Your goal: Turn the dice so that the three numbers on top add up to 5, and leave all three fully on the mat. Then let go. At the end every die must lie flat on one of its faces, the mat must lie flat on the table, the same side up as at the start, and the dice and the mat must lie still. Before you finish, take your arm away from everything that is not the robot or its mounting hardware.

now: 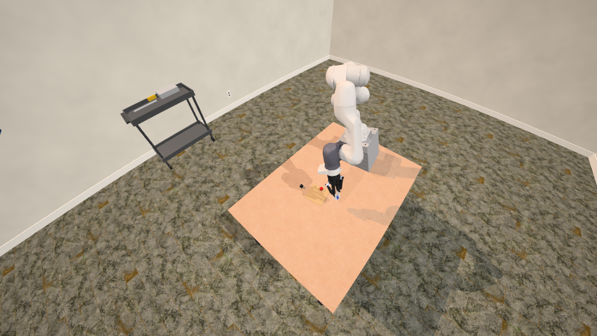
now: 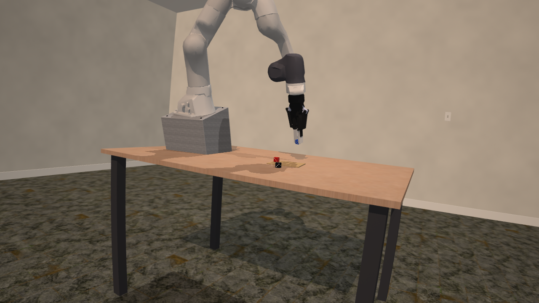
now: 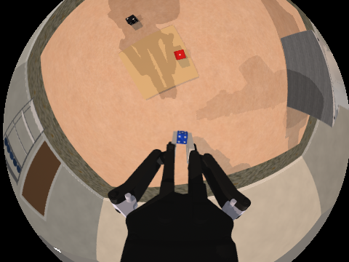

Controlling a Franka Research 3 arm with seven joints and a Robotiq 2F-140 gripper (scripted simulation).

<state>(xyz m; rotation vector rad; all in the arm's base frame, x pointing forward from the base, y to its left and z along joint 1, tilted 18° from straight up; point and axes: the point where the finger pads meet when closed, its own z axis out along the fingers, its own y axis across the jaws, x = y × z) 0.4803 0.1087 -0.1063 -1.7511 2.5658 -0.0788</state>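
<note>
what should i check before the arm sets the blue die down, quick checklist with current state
1. Grip: gripper is shut on the blue die, held in the air above the table: ok.
2. Position over the mat: the die hangs off to one side of it, not above: not ok.
3. Red die fully on the mat: ok.
4. Black die on the mat: it lies on bare table beyond the mat's corner: not ok.
5. Mat flat: looks flat: ok.
6. Top faces add up to 5: pips too small to read: cannot tell.
</note>
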